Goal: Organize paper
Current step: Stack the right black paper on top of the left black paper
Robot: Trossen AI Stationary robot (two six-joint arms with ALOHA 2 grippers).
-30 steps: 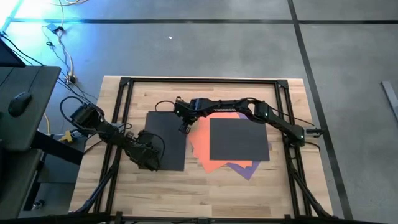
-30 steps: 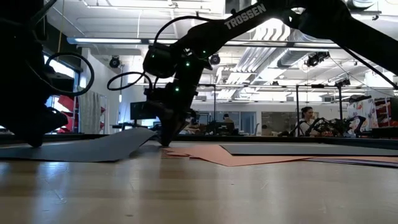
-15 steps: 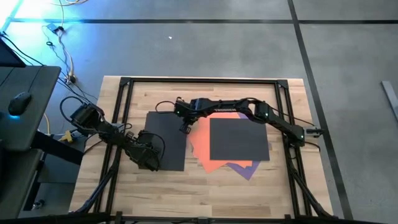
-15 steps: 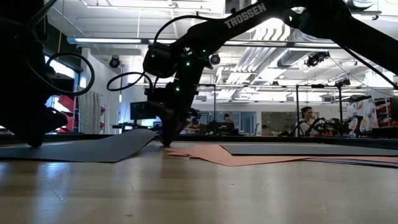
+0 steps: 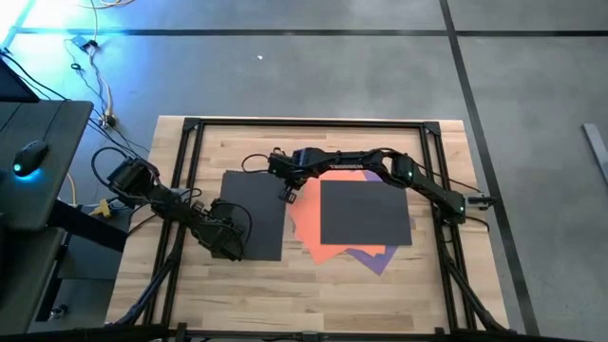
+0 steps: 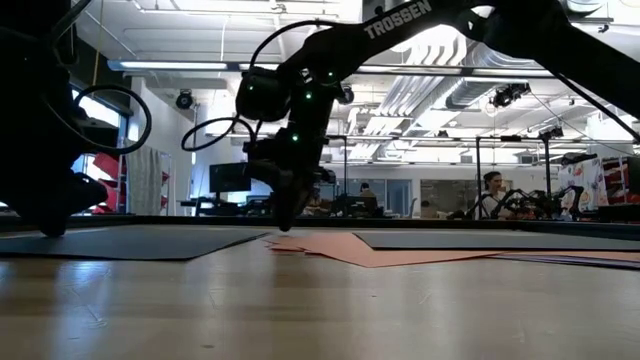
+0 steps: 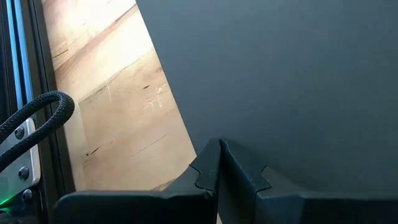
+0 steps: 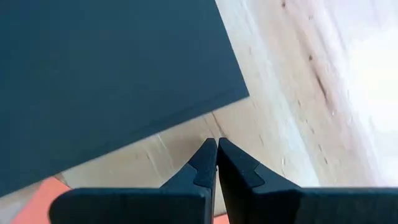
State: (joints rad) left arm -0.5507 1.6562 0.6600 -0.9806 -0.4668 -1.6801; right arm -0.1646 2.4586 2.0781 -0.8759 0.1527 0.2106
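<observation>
Comparing with a second ago: the back right corner of the left dark grey sheet [image 5: 255,215] was lifted in a curl beside the right pincer [image 5: 289,195]; now it lies flat on the counter [image 5: 313,285].
Right pincer: fingers pressed together, holding nothing, just off that sheet's corner over bare wood, having drifted slightly toward the coloured pile.
Left pincer [image 5: 225,245]: narrow, tips together, bearing down on the same sheet near its front left corner; unmoved.
Meaning for task: my reading is that this sheet has been let go and now sits apart as its own spot; the overlapping pile remains to be sorted.
Paper: second dark sheet [image 5: 365,211] lies over the orange sheet [image 5: 306,217], with the purple sheet [image 5: 377,258] poking out beneath at the front.
Hidden: blue and pink sheets cannot be picked out; most of the orange and purple is covered.
Low view: sheets show only as thin edges; left arm is a dark mass cut off at the frame edge.
Wrist views: each shows part of a grey sheet and wood, the right one also some orange paper.
</observation>
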